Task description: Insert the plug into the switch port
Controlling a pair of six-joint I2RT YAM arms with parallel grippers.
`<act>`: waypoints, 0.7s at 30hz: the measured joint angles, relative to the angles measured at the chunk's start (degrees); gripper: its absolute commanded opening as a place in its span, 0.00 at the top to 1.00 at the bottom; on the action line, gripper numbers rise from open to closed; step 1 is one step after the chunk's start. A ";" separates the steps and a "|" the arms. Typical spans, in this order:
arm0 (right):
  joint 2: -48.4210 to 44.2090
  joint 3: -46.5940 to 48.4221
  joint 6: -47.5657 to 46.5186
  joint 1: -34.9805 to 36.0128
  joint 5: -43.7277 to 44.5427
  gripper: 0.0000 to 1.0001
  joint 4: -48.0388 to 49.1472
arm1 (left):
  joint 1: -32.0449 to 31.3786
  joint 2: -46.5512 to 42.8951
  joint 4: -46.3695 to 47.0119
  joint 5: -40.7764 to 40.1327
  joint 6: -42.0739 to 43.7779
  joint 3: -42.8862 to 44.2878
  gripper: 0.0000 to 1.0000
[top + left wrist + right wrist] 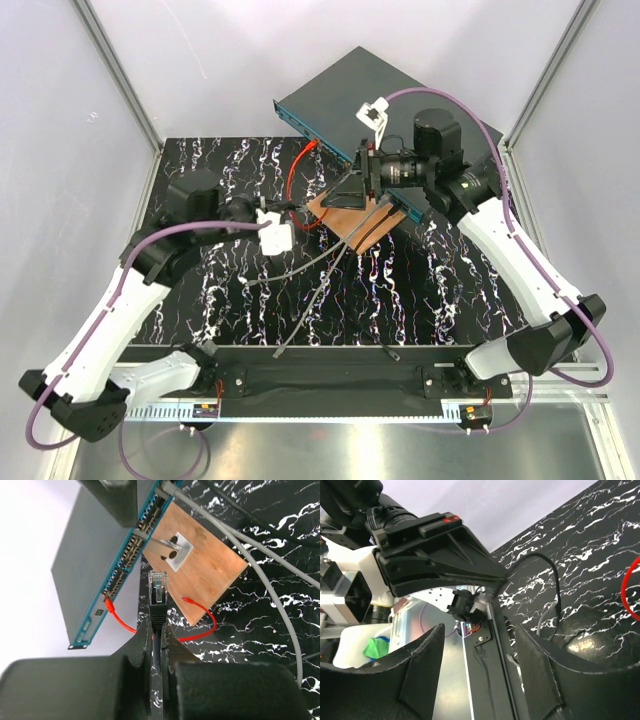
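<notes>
Now, left claw (158, 626) clenched on plug (157, 587), clear of switch (90, 555), red cable (109, 606) socketed, right claw (479, 630) released

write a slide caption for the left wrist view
Left gripper holds the plug short of the switch, a red cable plugged into its teal port face.

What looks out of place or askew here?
The large flat dark grey metal switch sits askew, diagonal to the black marbled table and past its far edge. One end of the red cable lies loose on the copper-brown plate.
</notes>
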 measured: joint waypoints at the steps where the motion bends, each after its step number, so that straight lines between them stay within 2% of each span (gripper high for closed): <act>1: 0.17 0.39 -0.72 0.76 0.74 0.36 -0.31 | -0.31 0.83 -0.22 -0.74 -0.13 0.66 1.00; 7: 0.59 1.36 -2.84 3.58 4.57 0.43 -0.79 | -1.81 2.78 -1.31 -3.67 -1.33 1.70 1.00; 14: 2.99 1.90 -4.17 5.49 8.61 0.43 -1.86 | -2.97 3.85 -1.90 -5.14 -2.36 3.06 1.00; 21: 4.39 1.92 -5.22 6.93 10.82 0.50 -2.84 | -3.69 4.17 -2.05 -5.49 -2.56 3.58 1.00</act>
